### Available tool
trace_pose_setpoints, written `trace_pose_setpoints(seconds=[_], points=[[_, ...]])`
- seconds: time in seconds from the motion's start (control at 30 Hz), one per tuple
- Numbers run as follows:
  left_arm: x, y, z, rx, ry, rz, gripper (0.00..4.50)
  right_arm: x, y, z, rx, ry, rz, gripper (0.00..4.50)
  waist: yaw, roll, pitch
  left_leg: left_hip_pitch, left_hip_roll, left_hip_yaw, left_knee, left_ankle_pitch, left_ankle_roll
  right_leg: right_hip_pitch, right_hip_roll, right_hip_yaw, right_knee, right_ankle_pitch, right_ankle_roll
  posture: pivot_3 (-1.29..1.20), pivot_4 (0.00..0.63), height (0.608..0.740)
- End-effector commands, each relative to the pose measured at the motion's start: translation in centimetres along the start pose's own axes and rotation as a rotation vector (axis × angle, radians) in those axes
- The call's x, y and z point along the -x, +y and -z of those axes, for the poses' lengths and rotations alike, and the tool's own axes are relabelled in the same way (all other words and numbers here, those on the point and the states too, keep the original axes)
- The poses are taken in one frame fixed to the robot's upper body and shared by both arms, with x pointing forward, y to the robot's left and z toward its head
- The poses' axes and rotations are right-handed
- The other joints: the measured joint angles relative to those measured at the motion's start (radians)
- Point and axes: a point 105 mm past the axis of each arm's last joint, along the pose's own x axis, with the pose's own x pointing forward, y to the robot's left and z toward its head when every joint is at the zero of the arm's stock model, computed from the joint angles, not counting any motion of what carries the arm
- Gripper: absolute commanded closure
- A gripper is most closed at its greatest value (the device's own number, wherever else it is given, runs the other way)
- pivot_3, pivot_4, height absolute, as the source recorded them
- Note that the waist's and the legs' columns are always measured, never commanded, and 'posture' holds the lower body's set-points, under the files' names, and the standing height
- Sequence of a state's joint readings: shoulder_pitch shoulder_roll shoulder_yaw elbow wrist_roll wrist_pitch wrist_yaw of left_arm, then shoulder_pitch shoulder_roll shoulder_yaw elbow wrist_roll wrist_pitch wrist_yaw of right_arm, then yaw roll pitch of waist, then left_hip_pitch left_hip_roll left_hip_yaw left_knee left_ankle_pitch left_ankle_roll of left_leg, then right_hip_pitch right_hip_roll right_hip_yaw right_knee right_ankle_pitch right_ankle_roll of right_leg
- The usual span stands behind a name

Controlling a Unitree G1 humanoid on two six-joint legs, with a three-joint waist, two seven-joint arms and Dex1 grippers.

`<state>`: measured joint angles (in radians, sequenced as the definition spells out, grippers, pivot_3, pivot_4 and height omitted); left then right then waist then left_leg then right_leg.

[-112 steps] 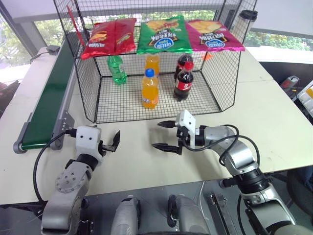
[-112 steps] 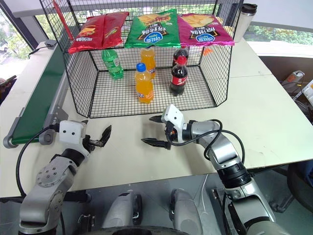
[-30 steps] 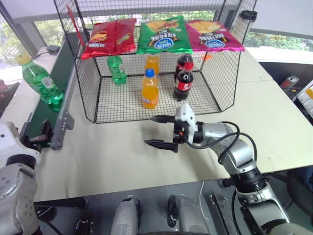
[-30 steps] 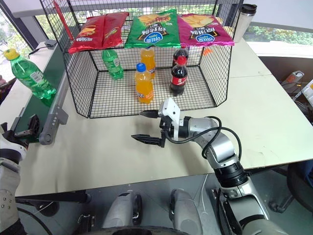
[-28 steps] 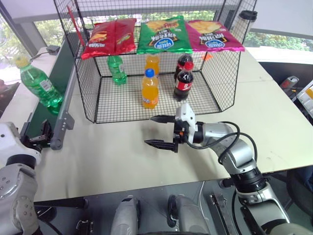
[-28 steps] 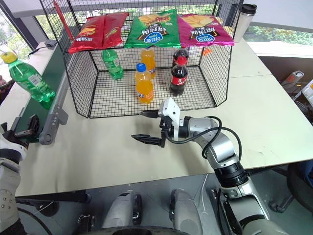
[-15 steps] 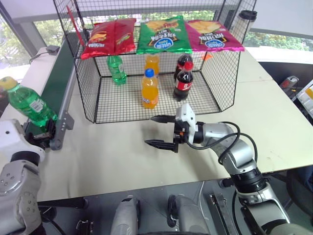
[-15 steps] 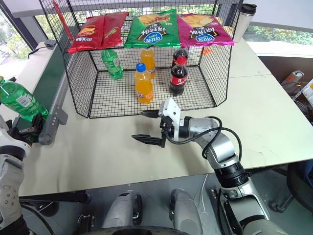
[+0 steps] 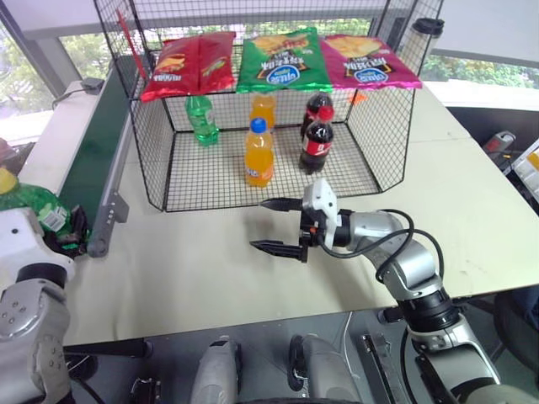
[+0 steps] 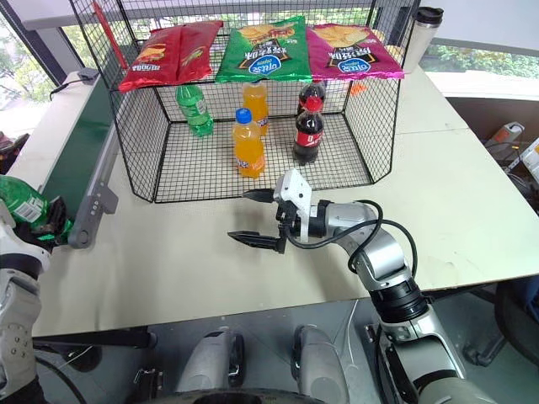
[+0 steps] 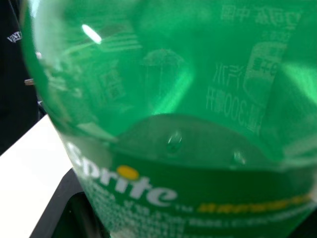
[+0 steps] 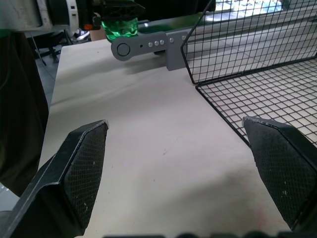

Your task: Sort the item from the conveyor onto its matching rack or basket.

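Since approx. 1 s ago the bottle (image 9: 32, 208) has been carried down the belt (image 9: 88, 177) from mid-belt to the rounded near end, and the left claw (image 9: 72, 231), then spread wide at that end, has been clenched round it. No change is seen in the right claw (image 9: 279, 225).

Now: the bottle is at the belt's near end, at the worktop's (image 9: 210, 261) left edge, grasped by the left claw low on its body. In the left wrist view the green body and label (image 11: 168, 148) are pressed right up against the lens. The yellow cap (image 9: 7, 180) is seen above the claw's white housing, leaning off to the left and away, so the long axis is judged tilted, not upright. Whether the base is clear of the belt cannot be told.

The right claw is released, fingers spread, hovering over the worktop just in front of the cage (image 9: 269, 109); nothing is held.

Key relation for the coming move: the cage lies fwd and to the right of the left claw, well apart, with the belt's grey rail (image 9: 114, 181) and the cage's left mesh wall between. The left arm is nearer the bottle; the right is nearer the cage's open front. Inside, a green-cap bottle (image 9: 200, 119) stands at rear left, probably the matching spot.
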<state>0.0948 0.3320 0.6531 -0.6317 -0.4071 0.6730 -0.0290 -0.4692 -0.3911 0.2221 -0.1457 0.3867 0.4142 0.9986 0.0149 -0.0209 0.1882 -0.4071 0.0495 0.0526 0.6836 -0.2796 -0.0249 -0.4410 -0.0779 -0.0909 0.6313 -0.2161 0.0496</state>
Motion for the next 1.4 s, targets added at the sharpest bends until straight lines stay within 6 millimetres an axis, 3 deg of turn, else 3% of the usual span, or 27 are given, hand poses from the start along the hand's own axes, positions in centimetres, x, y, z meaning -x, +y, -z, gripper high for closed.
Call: trace_pose_setpoints(seconds=[0.03, 0.33, 0.4, 0.57, 0.7, 0.9, 1.1, 1.4], points=[[0.5, -2.1, -2.8, 0.031, -0.111, 0.103, 1.75, 0.2, 0.1, -0.4, 0.02, -0.013, -0.005, 0.0, 0.001, 0.0, 0.0, 0.0, 0.0, 0.0, 0.0, 0.0, 0.0, 0.0, 0.0, 0.0, 0.0, 0.0, 0.0, 0.0, 0.15, 0.74], [0.4, -2.6, -6.8, 0.026, -0.268, 0.083, 1.75, 0.1, 0.0, -0.7, 0.025, -0.021, -0.012, 0.0, -0.007, -0.001, 0.0, 0.0, 0.0, 0.0, 0.0, 0.0, 0.0, 0.0, 0.0, 0.0, 0.0, 0.002, 0.003, 0.0, 0.15, 0.74], [0.3, -3.3, -7.4, -0.011, -0.286, 0.111, 1.75, 0.1, -0.1, -0.6, 0.026, -0.022, -0.011, 0.0, -0.006, -0.001, 0.0, 0.0, 0.001, 0.0, 0.0, 0.0, 0.0, -0.001, 0.001, 0.0, 0.0, 0.002, 0.003, 0.0, 0.15, 0.74], [0.5, -7.1, -7.9, -0.047, -0.292, 0.303, 1.75, -0.1, -0.6, -0.7, 0.042, -0.019, 0.023, 0.0, -0.001, -0.001, 0.0, 0.0, 0.0, 0.0, 0.0, 0.0, 0.0, 0.0, 0.001, 0.0, 0.0, 0.001, 0.002, 0.0, 0.15, 0.74], [0.8, -10.2, -7.2, -0.077, -0.269, 0.452, 1.75, -0.3, -1.3, -0.7, 0.065, 0.003, 0.061, 0.0, -0.003, -0.001, 0.0, -0.001, 0.0, 0.001, 0.0, 0.0, 0.0, 0.0, 0.0, 0.0, -0.001, 0.001, 0.003, 0.0, 0.15, 0.74], [-0.5, -14.5, -5.5, -0.002, -0.202, 0.582, 1.75, -0.1, -2.1, 0.0, 0.081, 0.067, 0.111, 0.0, -0.001, 0.0, 0.0, 0.0, 0.0, 0.0, 0.0, 0.0, 0.0, 0.0, 0.001, 0.0, 0.0, 0.002, 0.003, 0.0, 0.15, 0.74], [-2.8, -17.6, -4.0, -0.013, -0.176, 0.584, 1.75, 0.0, -3.5, 0.8, 0.109, 0.139, 0.182, 0.0, -0.002, -0.001, 0.0, -0.001, 0.0, 0.001, 0.0, 0.0, 0.0, -0.001, 0.001, 0.0, 0.0, 0.002, 0.003, 0.0, 0.15, 0.74], [-6.6, -20.6, -3.1, -0.028, -0.169, 0.504, 1.75, 0.3, -3.5, 0.3, 0.143, 0.183, 0.187, 0.0, -0.002, -0.001, 0.0, -0.001, 0.0, 0.001, 0.0, 0.0, 0.0, -0.001, 0.001, 0.0, 0.0, 0.002, 0.003, 0.0, 0.15, 0.74]])
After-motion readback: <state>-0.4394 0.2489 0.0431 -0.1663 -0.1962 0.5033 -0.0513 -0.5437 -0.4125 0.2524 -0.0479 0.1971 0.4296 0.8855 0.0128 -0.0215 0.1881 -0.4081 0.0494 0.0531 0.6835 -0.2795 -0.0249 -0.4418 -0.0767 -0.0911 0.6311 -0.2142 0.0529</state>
